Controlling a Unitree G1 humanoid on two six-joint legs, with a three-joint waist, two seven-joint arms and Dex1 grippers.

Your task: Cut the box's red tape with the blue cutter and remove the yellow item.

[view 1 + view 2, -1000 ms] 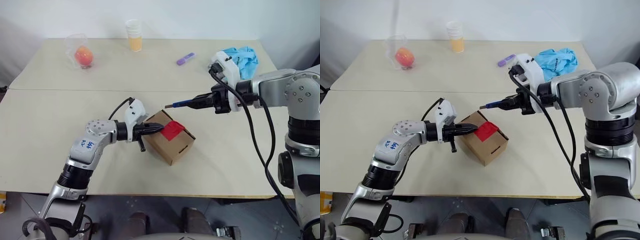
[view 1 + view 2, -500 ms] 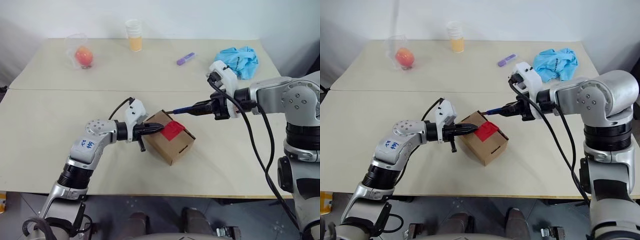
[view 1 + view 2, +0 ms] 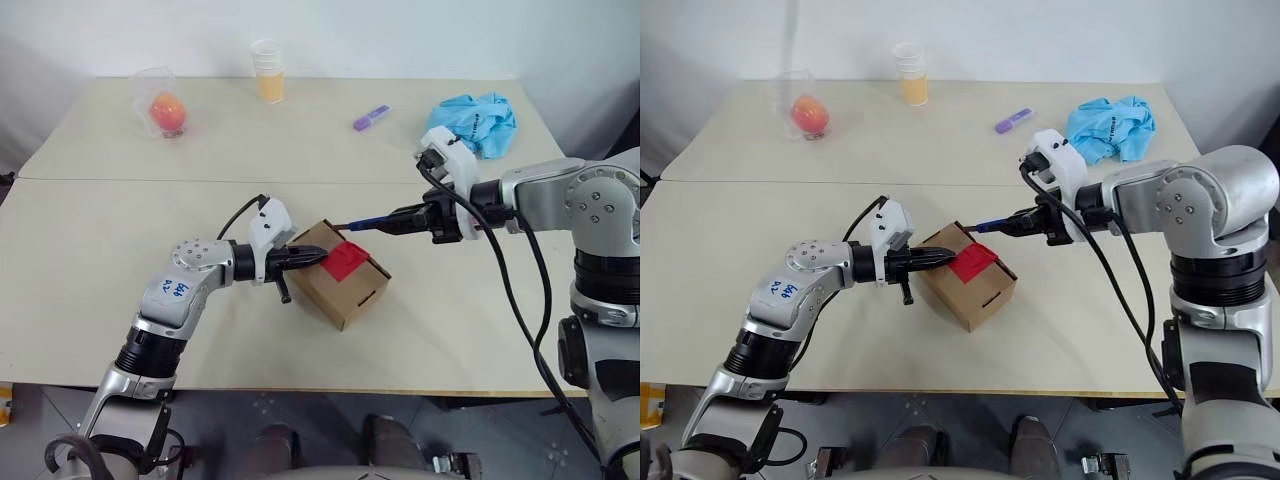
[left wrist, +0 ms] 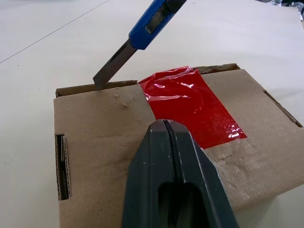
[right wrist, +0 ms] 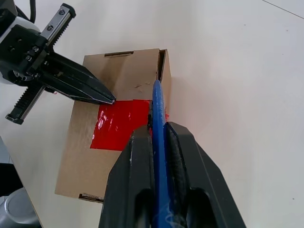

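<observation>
Two grippers share the work: the clenched left gripper (image 3: pixel 318 258) steadies the box (image 3: pixel 345 288) while the right gripper (image 3: pixel 398 219), grasping the blue cutter (image 4: pixel 142 34), must next draw its blade across the red tape (image 4: pixel 190 104).

far left: orange-red fruit (image 3: pixel 168 110) seen in clear plastic | far middle: cup (image 3: pixel 268 70) of orange liquid | purple marker (image 3: pixel 371 117) | far right: blue cloth (image 3: pixel 480 117) crumpled on surface (image 3: pixel 90 260)

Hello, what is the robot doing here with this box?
It is about to cut open the box. The left hand, shut, presses on the box top at the red tape. The right hand holds the blue cutter, its blade at the box's far edge, beside the tape, which looks uncut.
</observation>
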